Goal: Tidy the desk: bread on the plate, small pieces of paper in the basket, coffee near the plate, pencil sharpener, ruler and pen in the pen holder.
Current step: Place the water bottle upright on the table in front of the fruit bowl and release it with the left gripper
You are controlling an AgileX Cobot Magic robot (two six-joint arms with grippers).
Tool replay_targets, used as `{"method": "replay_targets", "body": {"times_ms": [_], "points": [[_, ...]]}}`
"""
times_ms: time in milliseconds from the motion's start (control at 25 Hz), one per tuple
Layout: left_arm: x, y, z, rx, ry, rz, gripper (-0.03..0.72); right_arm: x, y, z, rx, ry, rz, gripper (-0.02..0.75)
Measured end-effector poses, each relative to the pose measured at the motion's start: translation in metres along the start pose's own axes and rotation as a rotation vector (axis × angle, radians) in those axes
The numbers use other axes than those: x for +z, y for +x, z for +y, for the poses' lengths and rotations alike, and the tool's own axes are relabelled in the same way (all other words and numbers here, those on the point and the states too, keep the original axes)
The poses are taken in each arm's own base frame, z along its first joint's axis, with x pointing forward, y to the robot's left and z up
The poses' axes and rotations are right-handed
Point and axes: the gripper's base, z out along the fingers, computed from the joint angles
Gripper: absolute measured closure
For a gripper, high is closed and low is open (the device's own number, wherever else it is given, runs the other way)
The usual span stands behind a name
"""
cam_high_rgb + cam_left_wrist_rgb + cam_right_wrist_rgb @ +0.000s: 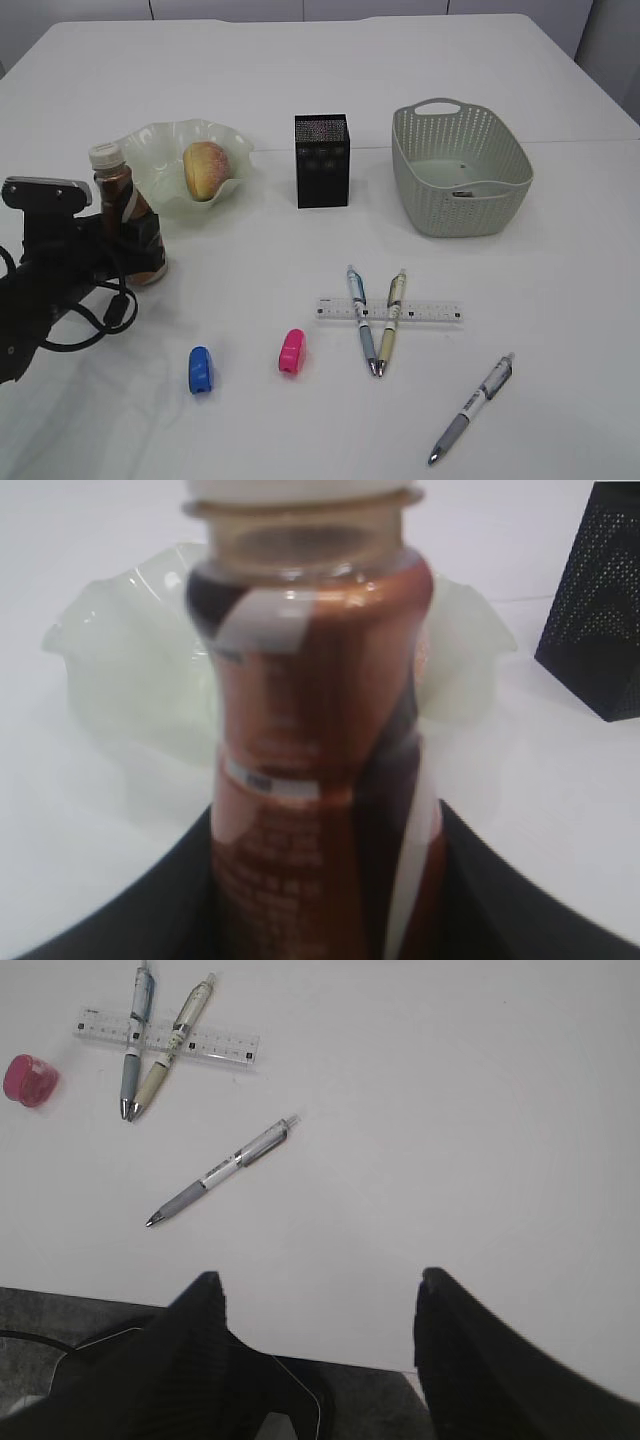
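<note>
Gripped low on its body by the left gripper [135, 245], the coffee [125, 210] stands upright on the desk [300, 80], white cap up, just beside the plate [160, 150] that holds the bread [204, 168]. Farther right stand the pen holder [321, 160] and the basket [460, 170]. Toward the front, two pens [375, 320] lie across the ruler [390, 310], whose long axis runs left to right; a third pen [472, 408] lies diagonally, apart. Blue [200, 369] and pink sharpeners [292, 352] sit nearby. Right gripper [320, 1290] hangs empty, jaws wide, at the desk's edge.
</note>
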Motion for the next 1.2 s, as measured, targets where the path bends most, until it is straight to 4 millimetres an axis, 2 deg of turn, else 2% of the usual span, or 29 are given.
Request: {"method": "replay_targets", "body": {"times_ms": [480,880,1200], "points": [[0.001,0.001,0.000,-0.001,0.002,-0.008,0.335,0.000,0.000,0.000,0.000,0.002,0.000,0.271],[0.001,0.001,-0.001,0.000,0.008,-0.008,0.235,0.000,0.000,0.000,0.002,0.002,0.000,0.271],[-0.001,-0.013,-0.002,-0.008,0.010,-0.014,0.223,0.000,0.000,0.000,0.013,0.002,0.000,0.271]]}}
